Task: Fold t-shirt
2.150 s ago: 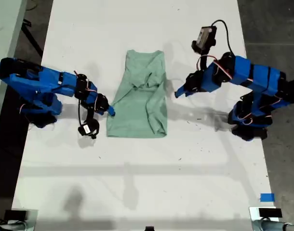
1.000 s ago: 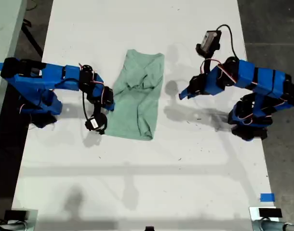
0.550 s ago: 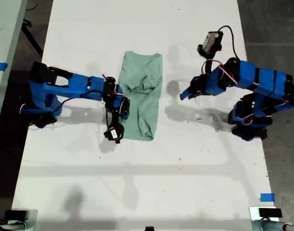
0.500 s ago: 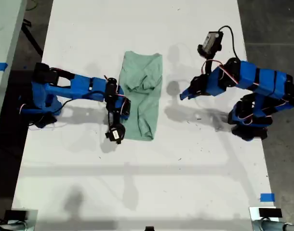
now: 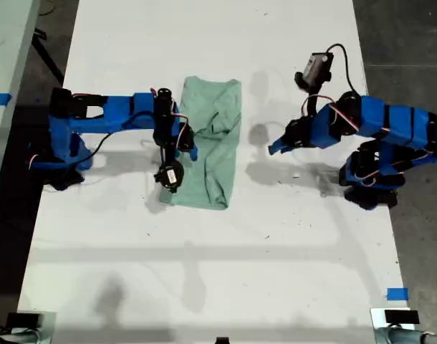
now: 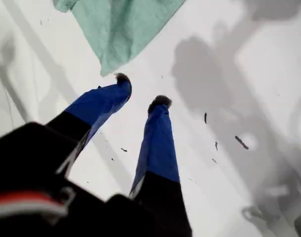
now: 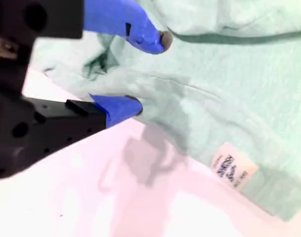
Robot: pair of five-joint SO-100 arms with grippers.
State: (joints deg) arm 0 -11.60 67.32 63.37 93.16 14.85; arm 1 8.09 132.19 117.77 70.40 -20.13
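Observation:
The pale mint-green t-shirt (image 5: 210, 143) lies folded into a narrow wrinkled strip at the middle of the white table (image 5: 204, 265). My second gripper (image 5: 192, 149) reaches in from the exterior view's left and hovers open over the shirt's edge. In the second wrist view its fingertips (image 7: 153, 39) stand apart above the t-shirt (image 7: 229, 89), near a white label (image 7: 233, 168). My first gripper (image 5: 274, 148) is on the exterior view's right, apart from the shirt. It stands open (image 6: 140, 90) over bare table, with a corner of the t-shirt (image 6: 116, 29) beyond its tips.
A blue tape mark (image 5: 397, 294) sits near the table's front corner on the exterior view's right. Dark floor borders the table on both sides. Both arm bases (image 5: 61, 150) (image 5: 380, 172) stand at the table's side edges.
The second arm swept toward the exterior view's right, carrying the shirt's side edge over so the shirt became narrower. Its gripper now sits over the shirt's edge. The first arm barely moved.

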